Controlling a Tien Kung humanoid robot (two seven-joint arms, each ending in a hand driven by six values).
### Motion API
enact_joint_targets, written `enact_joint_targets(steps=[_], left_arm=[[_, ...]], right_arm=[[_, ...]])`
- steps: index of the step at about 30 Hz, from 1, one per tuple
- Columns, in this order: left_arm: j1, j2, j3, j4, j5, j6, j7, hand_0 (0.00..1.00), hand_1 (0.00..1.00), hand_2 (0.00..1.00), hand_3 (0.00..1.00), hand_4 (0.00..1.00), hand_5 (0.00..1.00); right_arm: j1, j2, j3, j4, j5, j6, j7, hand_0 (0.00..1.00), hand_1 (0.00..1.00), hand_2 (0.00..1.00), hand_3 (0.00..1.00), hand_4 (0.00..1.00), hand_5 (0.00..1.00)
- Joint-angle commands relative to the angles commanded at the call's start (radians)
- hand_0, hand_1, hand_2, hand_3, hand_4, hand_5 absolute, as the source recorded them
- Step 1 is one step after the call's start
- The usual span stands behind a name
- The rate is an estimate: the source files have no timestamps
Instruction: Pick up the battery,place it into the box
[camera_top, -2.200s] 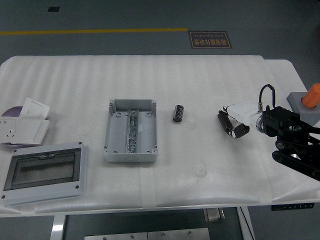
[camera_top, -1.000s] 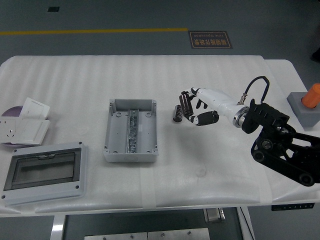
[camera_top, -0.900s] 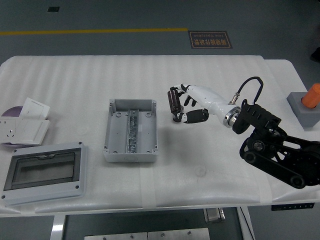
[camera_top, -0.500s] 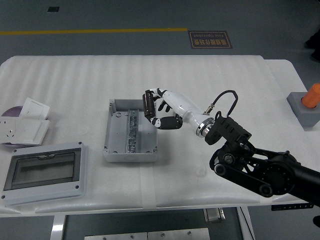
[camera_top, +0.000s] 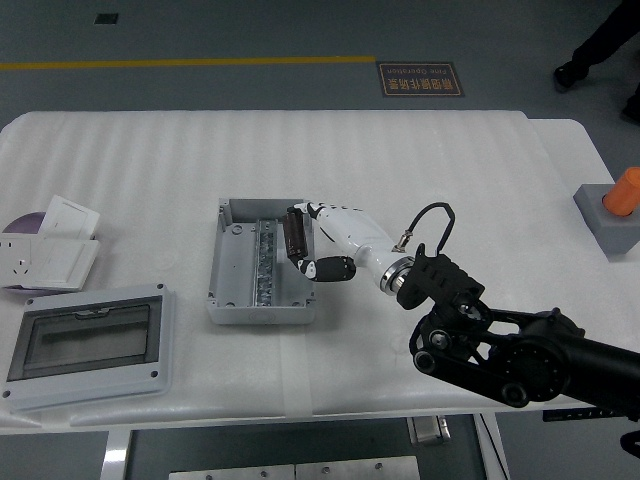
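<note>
The battery, a dark cylinder, is held upright in my right hand, whose white fingers are curled shut on it. Hand and battery hang over the right part of the open grey box, which has a metal rail down its middle. My black right arm reaches in from the lower right. No left arm shows in the picture.
A grey lid with a clear window lies at the front left. A white socket plate and a purple disc lie at the left edge. At the right edge stands a grey block with an orange knob. A person's foot shows at top right.
My right hand took the battery from the table right of the box, lifted it and carried it left. Since half a second ago it has sunk a little, over the box's right side.
</note>
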Motion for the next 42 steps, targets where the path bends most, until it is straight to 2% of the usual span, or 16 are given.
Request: enact_joint_targets(steps=[7,15,18,21,27,30,36,42], left_arm=[[-0.002,-0.001,-0.001,-0.001,0.002,0.000,-0.001,0.619,0.648,0.512,0.539,0.604,0.312],[-0.003,-0.001,-0.002,-0.002,0.003,0.000,-0.001,0.620,0.648,0.512,0.539,0.604,0.311],[-0.004,-0.002,-0.003,-0.002,0.005,0.000,-0.001,0.620,0.648,0.512,0.539,0.604,0.311],[-0.006,-0.001,0.000,-0.002,0.004,0.000,-0.001,0.619,0.648,0.512,0.539,0.604,0.310],[-0.008,0.002,0.007,-0.001,0.001,-0.001,-0.001,0.620,0.648,0.512,0.540,0.603,0.309],[-0.010,0.003,0.009,-0.001,0.002,-0.001,-0.001,0.620,0.648,0.512,0.540,0.603,0.309],[-0.012,0.005,0.015,-0.001,0.000,-0.001,-0.001,0.619,0.648,0.513,0.540,0.602,0.310],[-0.016,0.008,0.019,-0.001,0.001,0.000,-0.002,0.619,0.648,0.512,0.540,0.600,0.309]], right_arm=[[0.005,-0.001,-0.004,-0.002,-0.003,0.015,-0.005,0.929,0.884,0.927,0.977,0.644,0.332],[0.014,-0.024,0.025,-0.008,-0.015,0.033,-0.009,0.935,0.876,0.930,0.984,0.676,0.356],[0.025,-0.040,0.049,-0.032,-0.017,0.037,-0.010,0.935,0.876,0.930,0.984,0.676,0.356],[0.048,-0.062,0.060,-0.086,0.004,0.051,-0.015,0.934,0.870,0.925,0.984,0.685,0.363],[0.101,-0.084,0.015,-0.196,0.042,0.117,-0.035,0.930,0.858,0.918,0.980,0.689,0.367],[0.122,-0.085,-0.015,-0.230,0.065,0.154,-0.049,0.930,0.858,0.918,0.980,0.689,0.367],[0.155,-0.073,-0.062,-0.246,0.134,0.216,-0.066,0.927,0.855,0.913,0.975,0.701,0.380],[0.184,-0.048,-0.089,-0.264,0.177,0.249,-0.074,0.926,0.855,0.916,0.975,0.714,0.392]])
